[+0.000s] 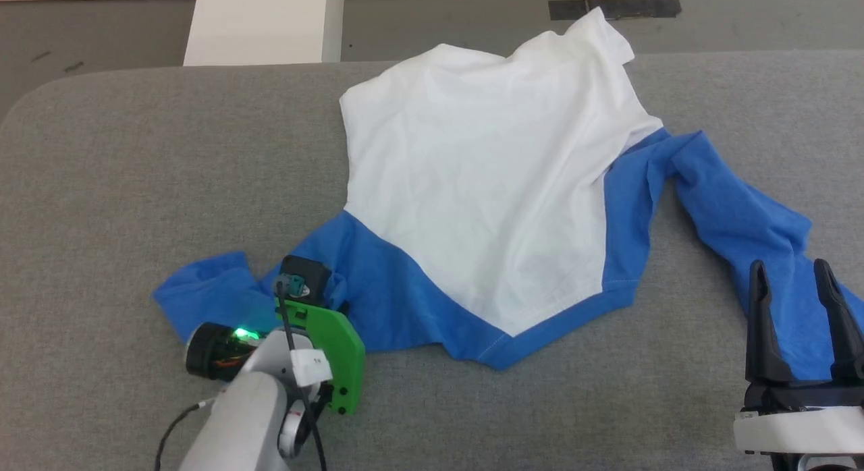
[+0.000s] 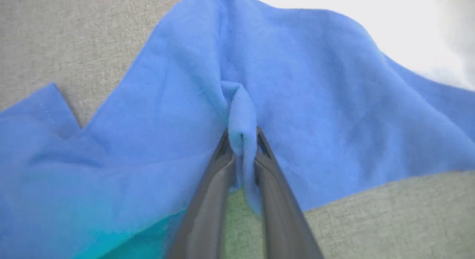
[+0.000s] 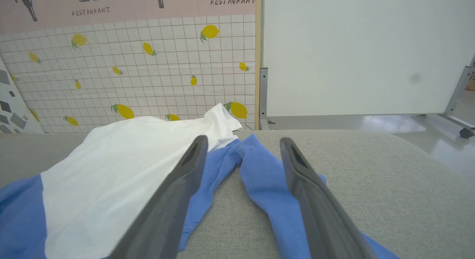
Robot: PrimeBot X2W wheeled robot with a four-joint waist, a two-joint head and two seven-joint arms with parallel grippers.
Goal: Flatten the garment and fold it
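The shirt (image 1: 472, 187) is lying spread but wrinkled on the grey padded table (image 1: 135, 187), with its white body reaching toward the far edge and its blue neck band facing the robot. The left gripper (image 2: 242, 134) is pinching a raised fold of blue fabric between its closed fingers, near where the bunched left sleeve (image 1: 209, 289) is meeting the shoulder. The right gripper (image 1: 790, 265) is holding its fingers spread apart over the right sleeve (image 1: 736, 214), which is trailing toward the table's near right corner; they are not touching the cloth. A white box (image 1: 263, 22) is standing beyond the table's far edge. In the right wrist view, the word "RESTAURANT" is showing twice on a pink band (image 3: 232, 1) above a tiled wall (image 3: 148, 66) printed with lemons, beside a blank white board (image 3: 363, 51).
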